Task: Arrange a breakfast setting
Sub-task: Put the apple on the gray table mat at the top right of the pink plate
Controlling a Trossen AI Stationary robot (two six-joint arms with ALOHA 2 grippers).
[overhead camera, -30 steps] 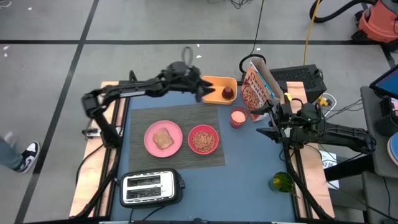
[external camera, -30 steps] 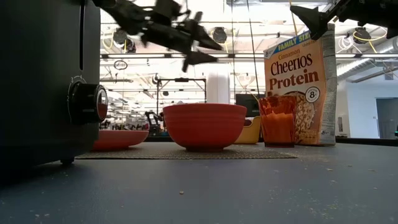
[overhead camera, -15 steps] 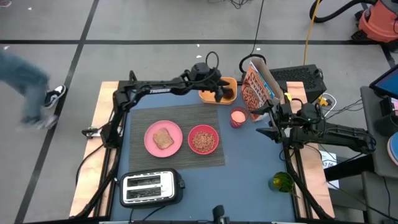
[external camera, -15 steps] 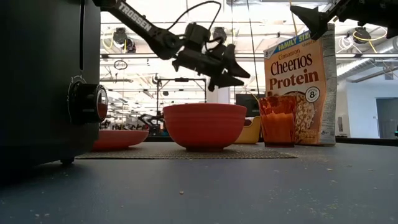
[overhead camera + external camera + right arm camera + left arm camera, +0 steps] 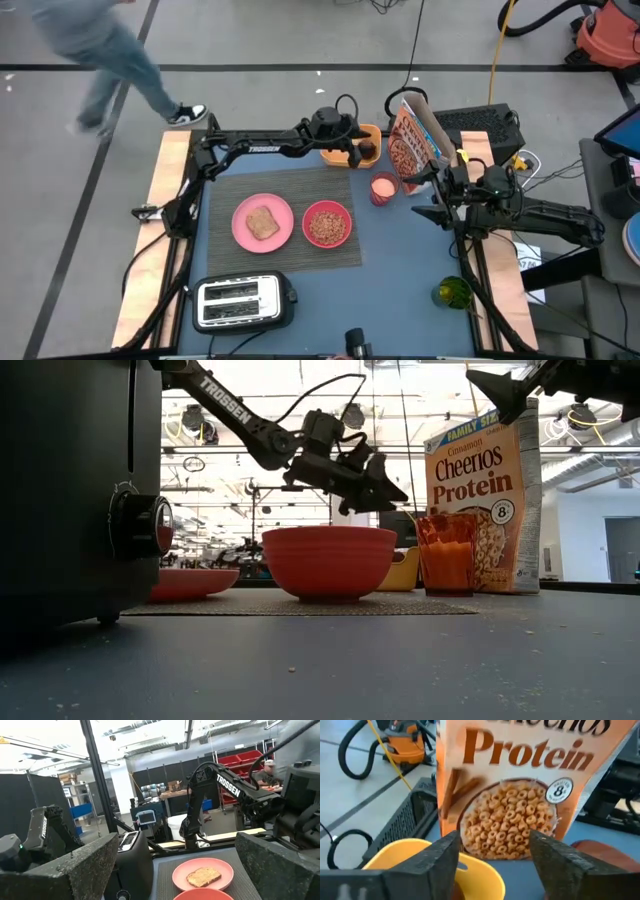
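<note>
A grey woven placemat (image 5: 225, 190) lies mid-table. On it sit a pink plate (image 5: 243, 232) with a brown toast slice (image 5: 263, 222) and a pink bowl (image 5: 326, 224) of cereal. A small dark red fruit (image 5: 369, 150) lies in a yellow tray (image 5: 340, 131) at the far edge. My left gripper (image 5: 356, 154) is open, slanting down over the tray just left of the fruit; its wrist view shows the tray (image 5: 420, 857) between its fingers. My right gripper (image 5: 432, 197) is open and empty, raised at the table's right side. No spoon shows.
A Cheerios box (image 5: 412, 143) stands just right of the tray, with a pink cup (image 5: 383, 187) in front of it. A black-and-silver toaster (image 5: 243, 300) is at the near edge, a green object (image 5: 452, 292) at the near right. A person (image 5: 95, 45) walks beyond the far left.
My left gripper has gone toward the table's right edge and down, from beside the yellow tray's left end to low over the tray by the fruit. A person has walked across the floor beyond the table's left side.
</note>
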